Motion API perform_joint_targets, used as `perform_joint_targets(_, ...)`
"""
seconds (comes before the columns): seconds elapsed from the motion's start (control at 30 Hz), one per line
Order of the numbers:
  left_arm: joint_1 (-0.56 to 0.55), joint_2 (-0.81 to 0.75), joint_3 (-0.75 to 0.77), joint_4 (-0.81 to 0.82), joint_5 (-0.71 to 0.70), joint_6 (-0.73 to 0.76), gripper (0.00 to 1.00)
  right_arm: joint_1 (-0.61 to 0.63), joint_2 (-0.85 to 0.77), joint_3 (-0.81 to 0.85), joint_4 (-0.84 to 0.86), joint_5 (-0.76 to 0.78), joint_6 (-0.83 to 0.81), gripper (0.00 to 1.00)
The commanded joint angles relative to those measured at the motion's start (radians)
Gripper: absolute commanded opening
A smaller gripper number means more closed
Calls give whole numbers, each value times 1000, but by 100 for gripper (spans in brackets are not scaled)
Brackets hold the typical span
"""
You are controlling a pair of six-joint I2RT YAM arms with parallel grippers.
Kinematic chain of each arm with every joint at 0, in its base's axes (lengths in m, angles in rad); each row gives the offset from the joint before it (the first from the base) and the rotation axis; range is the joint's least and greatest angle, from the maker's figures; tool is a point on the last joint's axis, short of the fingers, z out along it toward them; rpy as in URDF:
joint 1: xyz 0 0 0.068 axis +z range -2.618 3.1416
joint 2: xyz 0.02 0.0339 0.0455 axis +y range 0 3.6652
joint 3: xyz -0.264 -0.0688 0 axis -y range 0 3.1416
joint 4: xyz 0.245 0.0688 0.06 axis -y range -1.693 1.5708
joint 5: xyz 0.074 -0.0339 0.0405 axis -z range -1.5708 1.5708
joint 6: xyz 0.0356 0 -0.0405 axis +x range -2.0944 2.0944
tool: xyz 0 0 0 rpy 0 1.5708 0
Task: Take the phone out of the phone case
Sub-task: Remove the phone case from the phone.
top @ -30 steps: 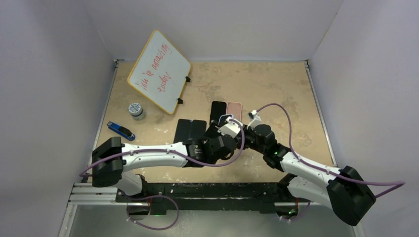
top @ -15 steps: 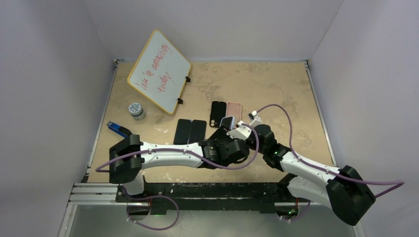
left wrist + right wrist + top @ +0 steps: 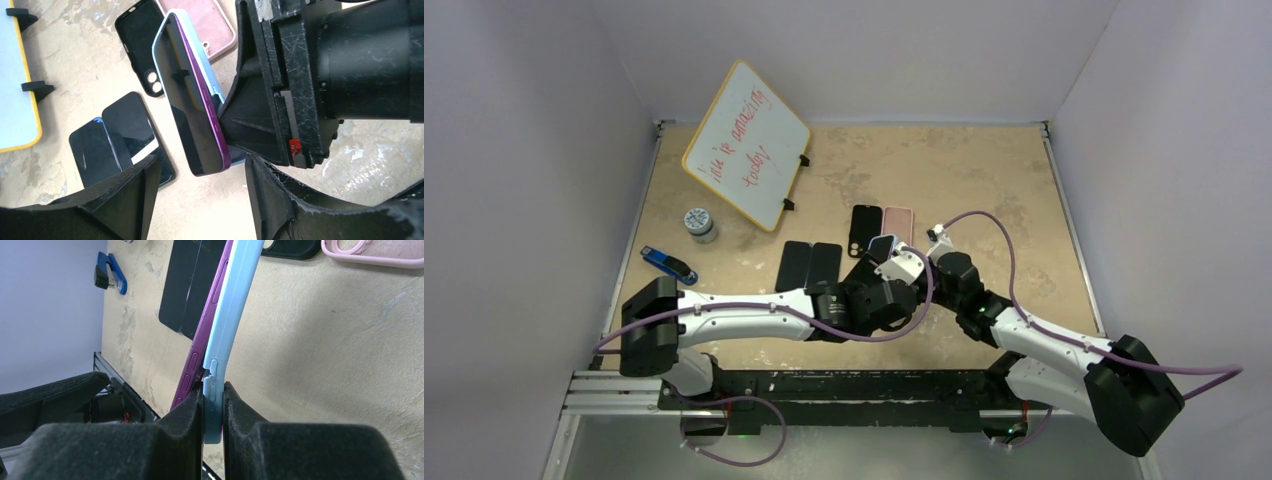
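Spreading wide, the left gripper [image 3: 200, 187] has a finger on either side of the purple phone's [image 3: 192, 115] near end. The phone is held above the table, angling out of the light-blue case [image 3: 235, 315], whose edge the right gripper [image 3: 213, 405] pinches.

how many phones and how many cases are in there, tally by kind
phones: 3 (purple phone, blue-edged dark phone, plain dark phone)
cases: 3 (light blue case, black case, pink case)
total: 6
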Motion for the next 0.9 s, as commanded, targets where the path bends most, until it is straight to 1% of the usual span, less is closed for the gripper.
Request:
perform_joint_targets(0.0, -5, -28, -5, 23, 43, -5, 65, 2, -26, 65, 93, 0, 22, 0)
perform_joint_targets(0.2, -6, 11, 2, -4, 37, -10, 65, 2, -29, 70, 92, -4, 21, 0)
perform_joint_targets(0.53, -5, 80, 34, -71, -72, -22, 60, 2, -32, 74, 101, -22, 19, 0)
perform_joint_targets(0.7, -5, 76, 43, -71, -110, -27, 56, 1, -18, 75, 103, -31, 10, 0)
perform_joint_targets(0.87, -5, 38, 40, -43, -86, 6, 55, 0, 5, 65, 112, -43, 8, 0)
